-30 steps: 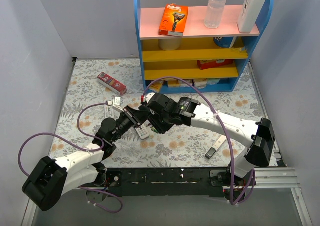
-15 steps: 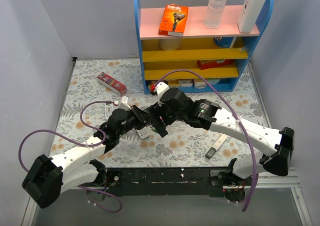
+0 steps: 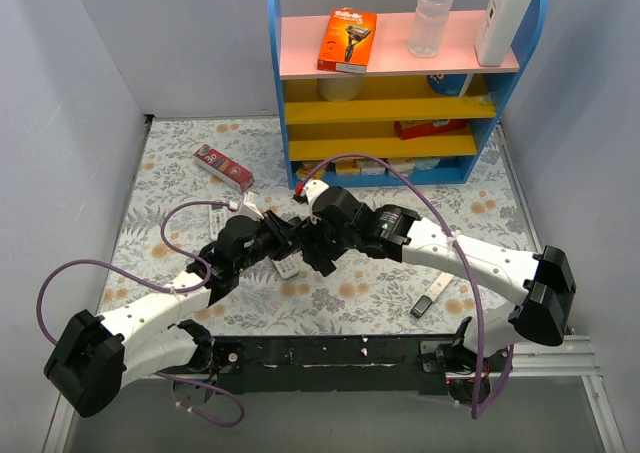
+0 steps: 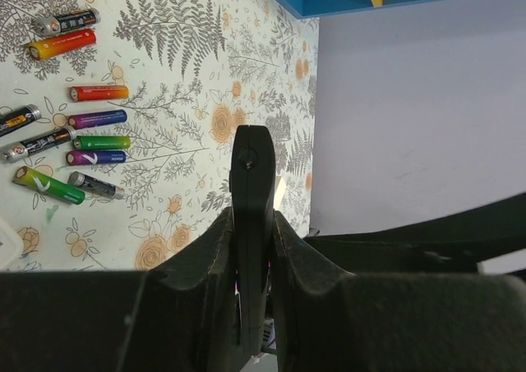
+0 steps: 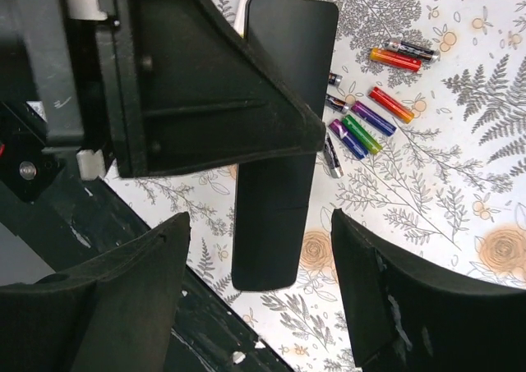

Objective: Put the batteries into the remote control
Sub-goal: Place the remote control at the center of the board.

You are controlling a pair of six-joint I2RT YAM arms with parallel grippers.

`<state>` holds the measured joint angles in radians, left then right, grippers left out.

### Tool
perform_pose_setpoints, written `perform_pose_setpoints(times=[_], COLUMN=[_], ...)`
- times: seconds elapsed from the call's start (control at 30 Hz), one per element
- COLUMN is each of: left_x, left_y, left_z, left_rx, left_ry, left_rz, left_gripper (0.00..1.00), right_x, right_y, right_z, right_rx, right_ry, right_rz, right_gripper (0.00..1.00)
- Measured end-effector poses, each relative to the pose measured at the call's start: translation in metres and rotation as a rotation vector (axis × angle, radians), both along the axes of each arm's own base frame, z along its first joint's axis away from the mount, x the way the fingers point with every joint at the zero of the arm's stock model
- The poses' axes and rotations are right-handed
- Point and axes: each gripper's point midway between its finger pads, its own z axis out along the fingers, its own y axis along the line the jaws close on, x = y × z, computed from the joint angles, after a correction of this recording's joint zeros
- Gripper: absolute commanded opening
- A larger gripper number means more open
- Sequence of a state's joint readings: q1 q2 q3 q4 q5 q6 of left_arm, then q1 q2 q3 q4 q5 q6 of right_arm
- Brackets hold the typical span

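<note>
While the left gripper (image 4: 251, 224) is clamped on the slim black rectangular plastic remote control (image 5: 275, 142), pressing its two broad faces so that the left wrist view sees it edge-on and pointing toward twelve o'clock, the right gripper (image 5: 259, 283) stands with its fingers (image 5: 394, 298) wide apart, one at nine o'clock and one at three o'clock of the remote control's near end, neither touching it. The remote control is held above the floral-patterned tablecloth (image 3: 180, 143), at the middle of the top view where the two arms meet; a seam crosses its face toward the near end. The small thin cylindrical batteries (image 4: 100, 142), red, orange, green, blue, purple and black, lie loose on the cloth in a scattered group: at nine to ten o'clock of the remote control in the left wrist view, at two o'clock of it in the right wrist view, near it but apart. In the top view the arms hide them. A white flat handset (image 3: 287, 266) lies just at six o'clock of the grippers, a small black-and-white handset (image 3: 432, 295) at four o'clock, well apart, and a red rectangular carton (image 3: 223, 166) at ten o'clock. At twelve o'clock stands a blue-sided shelf unit (image 3: 276, 83) bearing an orange razor box (image 3: 347, 40), a clear bottle (image 3: 434, 13) and a white bottle (image 3: 505, 18).
</note>
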<state>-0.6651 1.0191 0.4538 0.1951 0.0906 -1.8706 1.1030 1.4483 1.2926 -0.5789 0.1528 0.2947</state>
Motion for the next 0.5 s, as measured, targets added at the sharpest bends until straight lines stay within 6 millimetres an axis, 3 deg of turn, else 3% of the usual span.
perform_pose_setpoints(times=[0.13, 0.23, 0.4, 0.5], left_x=[-0.001, -0.002, -0.002, -0.002], left_y=[-0.002, -0.005, -0.009, -0.01], left_z=[0.004, 0.009, 0.021, 0.023], left_rx=[-0.015, -0.031, -0.066, -0.066], left_ry=[-0.01, -0.023, -0.061, -0.073], left_rz=[-0.014, -0.028, -0.047, -0.052], left_gripper=[0.0, 0.0, 0.01, 0.15], right_x=[0.001, 0.004, 0.007, 0.009], right_y=[0.001, 0.001, 0.002, 0.002], right_z=[-0.015, -0.025, -0.028, -0.028], right_rx=[-0.011, -0.017, -0.01, -0.003], right_ry=[0.043, 0.066, 0.092, 0.094], right_rz=[-0.014, -0.029, -0.043, -0.05], right_gripper=[0.74, 0.66, 0.37, 0.21])
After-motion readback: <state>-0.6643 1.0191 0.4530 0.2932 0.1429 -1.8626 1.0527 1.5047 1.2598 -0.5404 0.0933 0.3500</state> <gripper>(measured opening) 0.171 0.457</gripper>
